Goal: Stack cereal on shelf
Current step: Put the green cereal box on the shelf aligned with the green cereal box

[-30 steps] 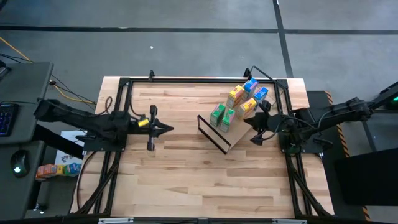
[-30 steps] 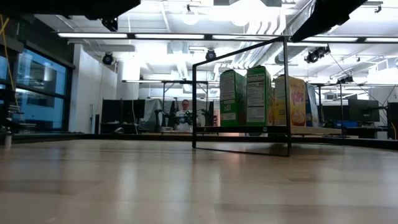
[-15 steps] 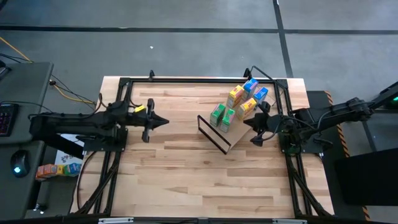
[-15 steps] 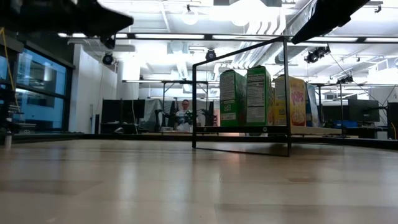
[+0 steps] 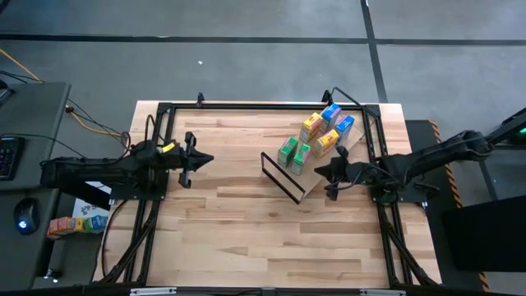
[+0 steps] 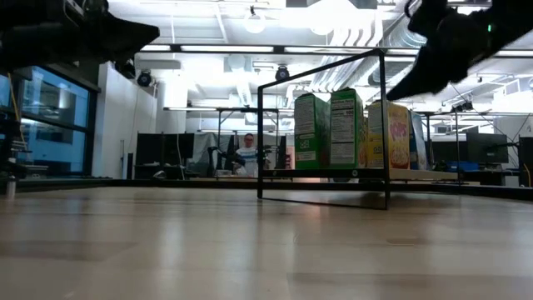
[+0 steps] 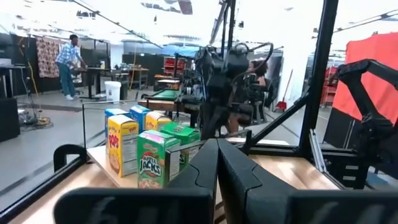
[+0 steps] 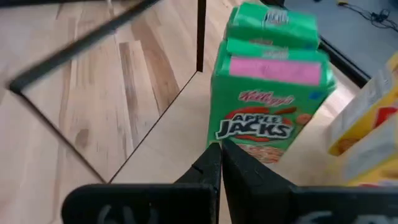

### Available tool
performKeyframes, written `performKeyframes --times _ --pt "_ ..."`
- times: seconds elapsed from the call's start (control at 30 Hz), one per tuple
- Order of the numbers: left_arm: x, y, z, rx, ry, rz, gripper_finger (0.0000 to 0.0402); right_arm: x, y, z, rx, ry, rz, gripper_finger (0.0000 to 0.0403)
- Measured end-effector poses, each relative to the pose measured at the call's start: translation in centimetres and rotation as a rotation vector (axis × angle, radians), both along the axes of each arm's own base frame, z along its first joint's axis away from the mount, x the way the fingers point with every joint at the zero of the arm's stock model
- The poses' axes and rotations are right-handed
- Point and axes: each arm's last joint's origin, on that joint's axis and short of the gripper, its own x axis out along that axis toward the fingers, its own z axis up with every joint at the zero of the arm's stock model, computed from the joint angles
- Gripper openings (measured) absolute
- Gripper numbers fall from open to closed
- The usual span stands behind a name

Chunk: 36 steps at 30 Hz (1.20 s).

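**A:** What is the biggest thing you see?

**B:** The counter (image 5: 246, 222). It is a big wood top with a black frame around it. Both of my arms reach in over it from the sides.

**A:** Where is the shelf?

**B:** The shelf (image 5: 315, 178) lies flat right by my right pincer (image 5: 326, 173). Its thin black frame (image 5: 283, 178) is at the end nearer to that pincer.

**A:** And the cereal?

**B:** The cereal (image 5: 319, 136) stands up on the shelf, six little boxes close together. The two green boxes (image 5: 294, 153) are near my right pincer. In the right wrist view, one green box (image 8: 268, 115) is just past the tips. The yellow boxes (image 5: 317, 134) and blue boxes (image 5: 337, 119) stand behind them.

**A:** What is your right pincer doing?

**B:** It hangs over the edge of the shelf, beside the green boxes. Its two fingers (image 8: 211, 163) are pressed together, and it holds nothing.

**A:** And the left one?

**B:** My left pincer (image 5: 203, 159) is far from the shelf, out over bare wood. Its fingers (image 7: 208, 163) are pressed together too, with nothing in them.
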Motion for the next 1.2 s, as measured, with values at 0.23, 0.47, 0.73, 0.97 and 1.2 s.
performKeyframes --times 0.23,0.47,0.73,0.97,1.2 --pt "0.0 0.0 -0.2 -0.003 0.019 0.000 0.0000 0.6 0.0 -3.5 0.011 -0.060 -0.087 0.0000" --pt "0.0 0.0 -0.2 -0.003 0.020 0.000 0.0000 3.0 0.5 -4.7 -0.023 -0.113 -0.054 0.0000" --pt "0.0 0.0 -0.2 -0.004 0.024 0.000 0.0000 3.5 0.5 -4.9 -0.076 -0.104 -0.115 0.0000" --pt "0.0 0.0 -0.2 -0.004 0.024 0.000 0.0000 3.6 0.6 -4.8 -0.037 -0.123 -0.091 0.0000" --pt "0.0 0.0 -0.2 -0.004 0.024 0.000 0.0000 3.7 0.5 -4.6 -0.031 -0.141 -0.093 0.0000"
